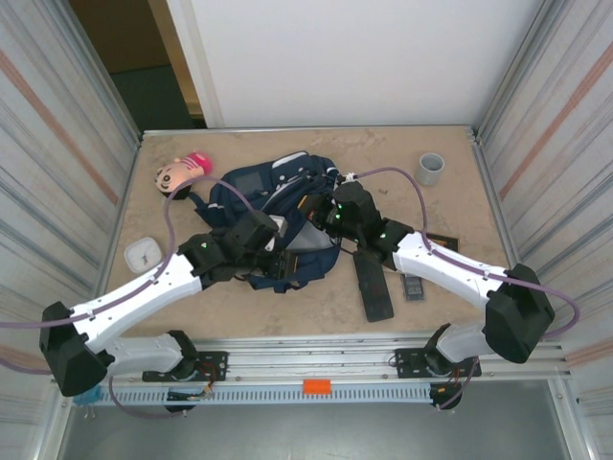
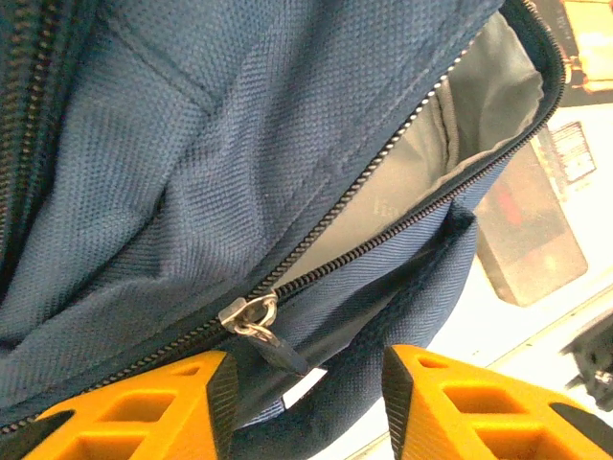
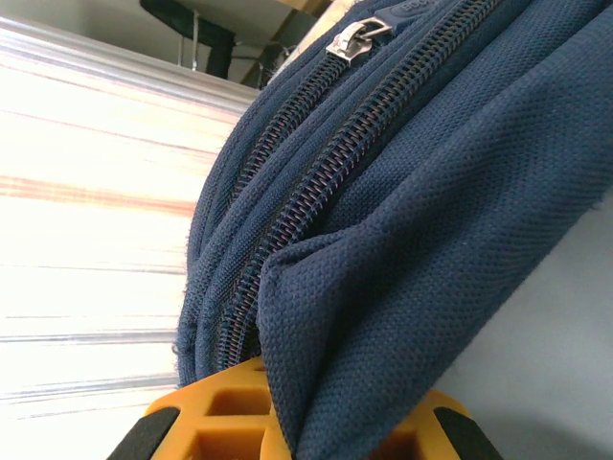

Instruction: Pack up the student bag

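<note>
The student bag point(image 1: 251, 196), navy blue, lies in the middle of the table with both grippers at it. My left gripper point(image 1: 274, 257) is at the bag's lower edge. In the left wrist view it point(image 2: 308, 395) stands open, and the silver zipper pull point(image 2: 251, 317) hangs free just above the gap, touching neither finger. The zip is partly undone and grey lining point(image 2: 469, 105) shows inside. My right gripper point(image 1: 324, 213) holds the bag's right side. In the right wrist view it point(image 3: 308, 426) is shut on a fold of navy fabric point(image 3: 412, 268), beside a closed zip point(image 3: 316, 192).
A pink-and-tan plush toy point(image 1: 180, 173) lies at the back left and a grey cup point(image 1: 431, 169) at the back right. A white box point(image 1: 144, 254) sits left of the left arm. A long black device point(image 1: 374, 285) and smaller dark items point(image 1: 413, 286) lie right of the bag.
</note>
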